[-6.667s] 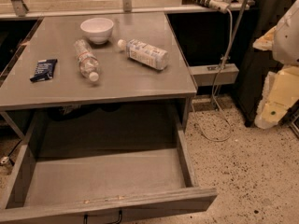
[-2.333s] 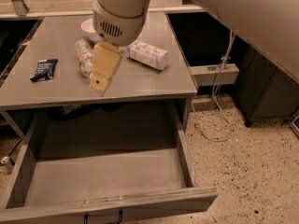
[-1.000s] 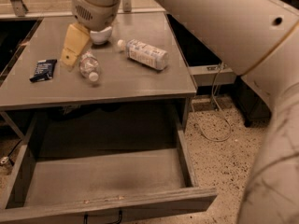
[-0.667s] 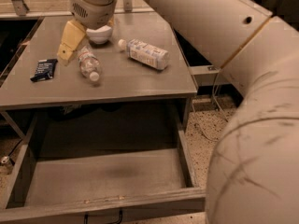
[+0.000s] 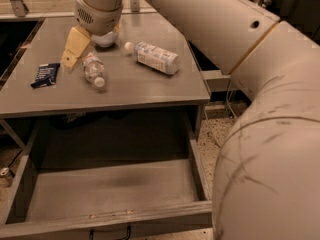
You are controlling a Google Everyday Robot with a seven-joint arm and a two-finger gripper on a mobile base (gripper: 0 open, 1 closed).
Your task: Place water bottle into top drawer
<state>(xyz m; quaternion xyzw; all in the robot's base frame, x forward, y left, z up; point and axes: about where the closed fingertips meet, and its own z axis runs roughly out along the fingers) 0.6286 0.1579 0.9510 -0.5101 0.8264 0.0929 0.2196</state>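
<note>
- Compared with the frame nearly seven seconds back, the arm has swung in over the worktop point(image 5: 150, 90). Within the last second the gripper point(image 5: 75, 49) has sunk a little lower beside the water bottle point(image 5: 93, 69), which has not shifted.
- The gripper now sits at the worktop's rear left, its yellowish tip just left of the bottle's base end. It is spread wide open.
- The water bottle lies on its side on the worktop, white cap toward the front edge, not yet held.
- Risk: the crinkled bottle is round and light, so a tip landing on its flank rather than straddling it would probably roll it toward the dark snack packet point(image 5: 45, 75) or the front edge.
- Risk: a grip too near one end could let the bottle pivot and slip during the carry.
- Risk: the white-labelled bottle point(image 5: 156, 57) lies near on the right, and a wide sweep could knock it.
- The top drawer point(image 5: 115, 191) is pulled fully out below, and its floor holds nothing.
- A white bowl point(image 5: 106, 38) sits behind the gripper, contents hidden.
</note>
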